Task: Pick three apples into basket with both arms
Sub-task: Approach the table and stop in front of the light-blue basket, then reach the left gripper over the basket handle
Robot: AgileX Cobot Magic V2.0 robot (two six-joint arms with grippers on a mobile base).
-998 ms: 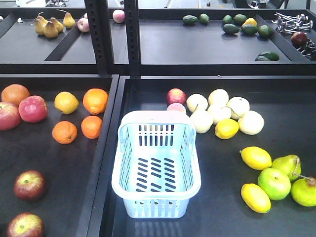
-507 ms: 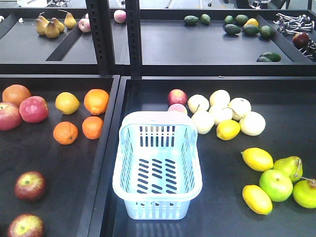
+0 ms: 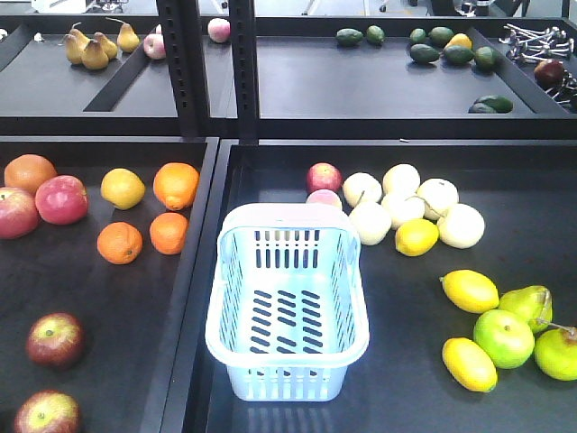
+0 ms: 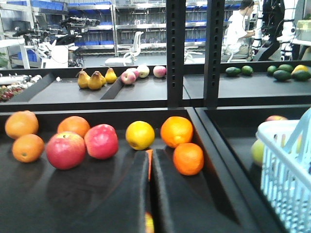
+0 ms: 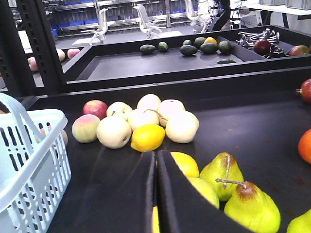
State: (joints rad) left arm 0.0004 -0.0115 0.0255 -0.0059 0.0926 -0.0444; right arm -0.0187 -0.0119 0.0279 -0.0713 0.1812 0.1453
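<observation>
Surface: matte black trays with raised lips, left tray [image 3: 90,298] and right tray [image 3: 397,298], butted side by side. Behind them was a second shelf [image 3: 361,81] in the same black, with perforated black uprights [image 3: 185,63] in front of it.

Room, from the left wrist view: storage racks [image 4: 92,29] with blue bins, a white office chair [image 4: 131,46], and a person in a white shirt [image 4: 238,29] at the back.

Basket [image 3: 284,383] stood in the right tray against its left lip. Pale blue plastic, slotted walls and floor, rounded rim, nothing inside.

Two dark red apples [image 3: 54,338], dull skin with yellowish patches, lay in the left tray's near corner, well apart from the basket. Glossy round oranges [image 3: 174,184] sat farther back.

Left gripper [image 4: 149,158] and right gripper [image 5: 155,160] each had their dark fingers pressed together, holding nothing.
</observation>
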